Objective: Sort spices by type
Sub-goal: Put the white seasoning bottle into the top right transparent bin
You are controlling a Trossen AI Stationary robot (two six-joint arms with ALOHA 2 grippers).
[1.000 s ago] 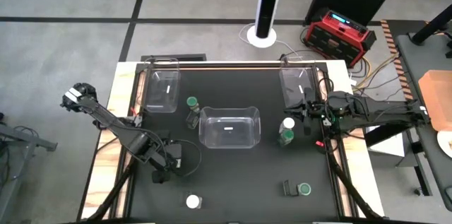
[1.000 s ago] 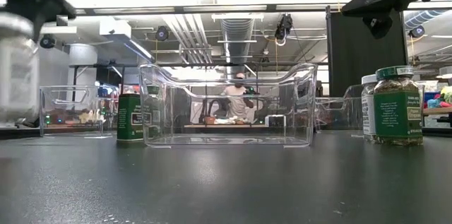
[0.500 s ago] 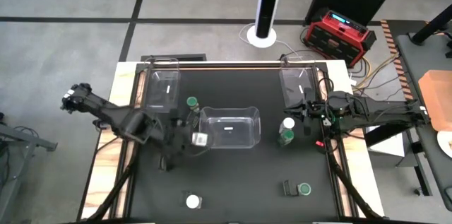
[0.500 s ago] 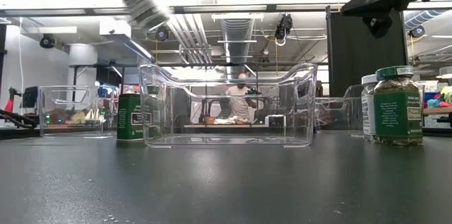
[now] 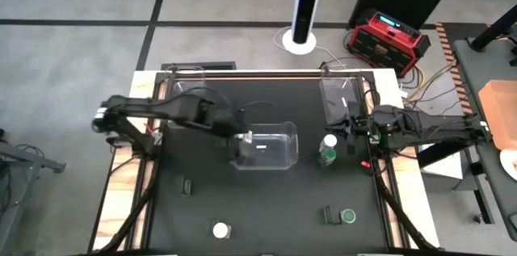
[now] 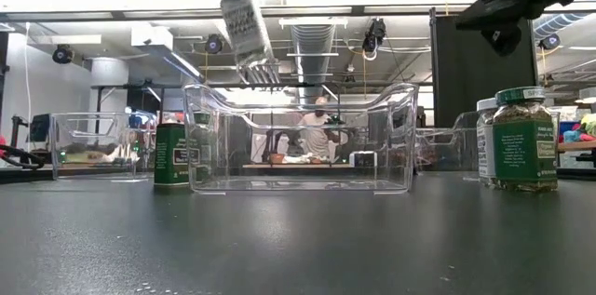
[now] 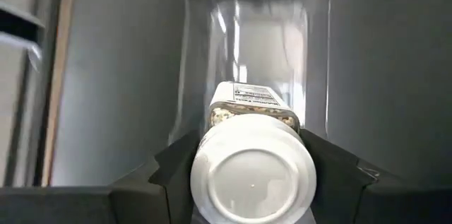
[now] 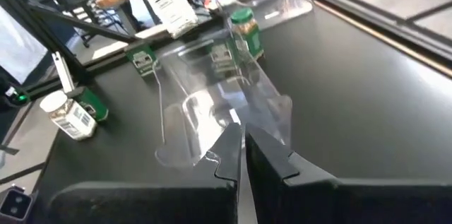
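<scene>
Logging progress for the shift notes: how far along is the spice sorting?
Early. All three bins look empty. The left gripper holds a white-lidded jar above the middle bin. Still loose on the table: a white-lidded jar, a green-lidded one and two near the idle right gripper.

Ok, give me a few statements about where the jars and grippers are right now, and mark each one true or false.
1. The left gripper holds a white-lidded jar. True.
2. That jar already lies on the floor of the middle bin. False: the low view shows it tilted in the air above the bin's left end.
3. The right gripper grips a green-lidded jar. False: its fingers are shut on nothing, near the far right bin.
4. A white-lidded jar stands alone near the table's front edge. True.
5. The middle bin has no jars in it. True.
</scene>
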